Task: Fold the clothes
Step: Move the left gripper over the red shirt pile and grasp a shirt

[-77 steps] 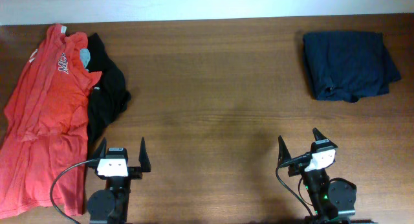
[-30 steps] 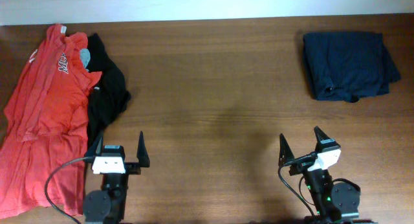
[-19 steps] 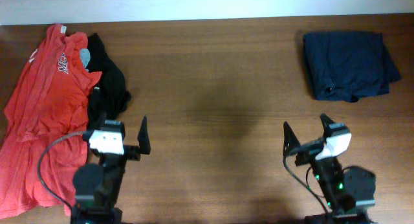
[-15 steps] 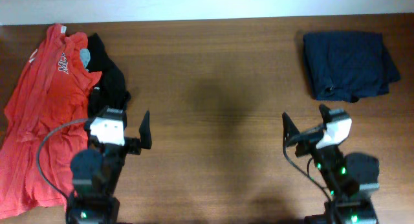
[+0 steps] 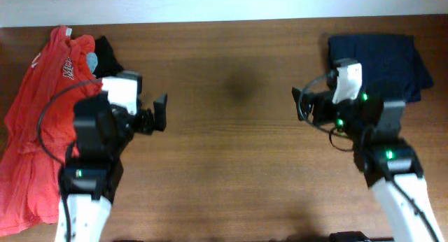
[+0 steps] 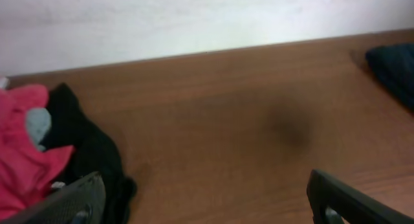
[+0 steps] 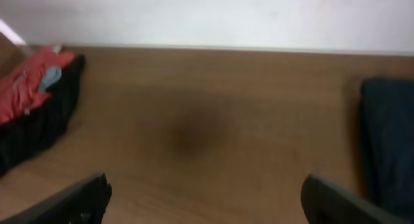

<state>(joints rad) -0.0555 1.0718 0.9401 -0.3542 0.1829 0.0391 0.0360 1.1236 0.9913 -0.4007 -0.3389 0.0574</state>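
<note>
Clothes lay at two ends of the brown wooden counter (image 5: pixel 231 151). A limp orange-red cotton T-shirt with white lettering (image 5: pixel 38 130) was spread along the counter's left edge. A crumpled black garment (image 5: pixel 108 50) touched it at the counter's far left, with a small pale grey-blue piece (image 5: pixel 92 61) between them. A folded navy garment (image 5: pixel 395 57) sat at the counter's far right corner. My left tool (image 6: pixel 206 185) and my right tool (image 7: pixel 204 185) both hung above the counter, fingers spread wide, gripping nothing.
</note>
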